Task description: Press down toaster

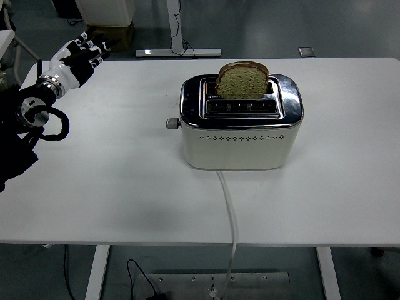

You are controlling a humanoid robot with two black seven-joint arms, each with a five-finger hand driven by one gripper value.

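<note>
White rectangular tabletop (112, 187) fills most of the view, near edge along the bottom. Bare apart from the toaster and its cord.

Cream-bodied two-slot toaster with a chrome top (241, 125) sits upright a bit right of centre, toward the far half of the tabletop, long side facing the camera. Row of small vent holes runs along the front face under the chrome.

Black left arm (25, 131) comes in from the left edge, over the far-left corner of the tabletop, looped black cable at the wrist. Well apart from the toaster.

White power cord (230, 212) leaves the bottom of the toaster's front face, runs toward the camera, drops over the near edge.

Slice of brown bread (243, 80) stands upright in the rear slot, most of it sticking out above the chrome. Front slot looks empty.

Left hand (76, 57), white shell with black fingers, hangs above the far-left corner, fingers extended and loosely spread toward the far side, gripping nothing, touching nothing.

Small grey lever knob (172, 123) pokes out of the toaster's left end, near the top of its travel, not pressed down. Nothing touches it.

Right arm not in frame.
</note>
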